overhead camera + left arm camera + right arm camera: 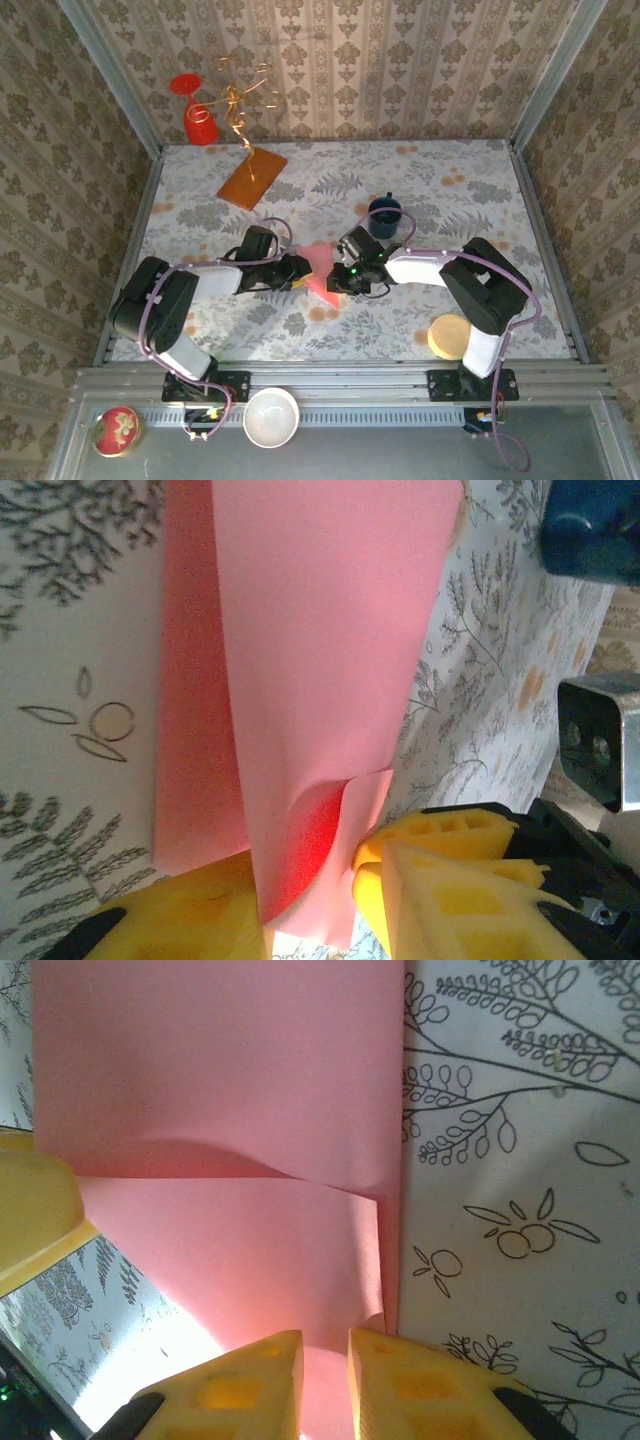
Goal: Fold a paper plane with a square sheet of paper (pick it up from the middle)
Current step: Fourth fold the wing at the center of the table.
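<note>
sheet of paper [320,268]: folded | left fingers [450,880], right fingers [240,1385]: partly open at its edge

My sheet of paper [318,262]: plain pink, redder in shaded folds. My left fingers [190,915], my right fingers [240,1385]: yellow. Tablecloth [450,200]: white, grey ferns, orange blossoms. Walls [400,60]: beige damask. Board [252,178] upper left: orange-brown. Cup [386,214] at centre: dark blue. Second cup [199,125] upper left: red. Bowl [271,417] at bottom: white.

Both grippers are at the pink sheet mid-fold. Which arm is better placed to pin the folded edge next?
Probably the right. The right gripper has its fingers nearly together on the sheet of paper, right at the folded edge. The left gripper straddles a loose curl with its jaws wider apart.
</note>
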### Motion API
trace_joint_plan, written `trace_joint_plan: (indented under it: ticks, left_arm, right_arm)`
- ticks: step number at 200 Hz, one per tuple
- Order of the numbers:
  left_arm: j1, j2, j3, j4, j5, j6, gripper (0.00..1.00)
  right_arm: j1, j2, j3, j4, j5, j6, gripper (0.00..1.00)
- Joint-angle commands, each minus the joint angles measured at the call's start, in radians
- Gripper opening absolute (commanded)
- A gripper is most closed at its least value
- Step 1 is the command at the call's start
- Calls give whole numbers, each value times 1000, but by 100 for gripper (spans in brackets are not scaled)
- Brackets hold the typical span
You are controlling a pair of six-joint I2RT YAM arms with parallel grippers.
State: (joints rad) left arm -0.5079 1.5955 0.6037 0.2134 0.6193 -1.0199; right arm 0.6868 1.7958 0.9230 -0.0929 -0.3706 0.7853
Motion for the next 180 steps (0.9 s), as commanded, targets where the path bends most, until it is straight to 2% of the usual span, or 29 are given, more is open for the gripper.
trace_joint_plan:
  ticks: [1, 46, 87, 118, 133, 142, 158, 180]
  left_arm:
    - [5, 17, 36, 0, 54, 51, 31]
    - [5, 37, 48, -5, 64, 64, 26]
    - [8, 37, 48, -21, 61, 78, 15]
    - [8, 24, 45, -24, 52, 80, 8]
    - [8, 6, 45, -36, 32, 80, 4]
    - [9, -9, 45, -48, 31, 80, 4]
    - [9, -38, 50, -77, -33, 75, 4]
    - [9, -74, 54, -112, -91, 45, 4]
  right_arm:
    - [-7, 6, -19, -17, 15, -10, 21]
    - [-10, 4, -17, -19, 13, -15, 21]
    - [-12, -6, -15, -17, 8, -34, 22]
    - [-15, -50, -12, 6, 6, -80, 27]
    - [-15, -86, -12, 8, 26, -111, 31]
    - [-15, -110, -13, 8, 43, -131, 34]
    - [-13, -149, -23, 10, 89, -163, 37]
    - [-3, -187, -35, 16, 168, -215, 37]
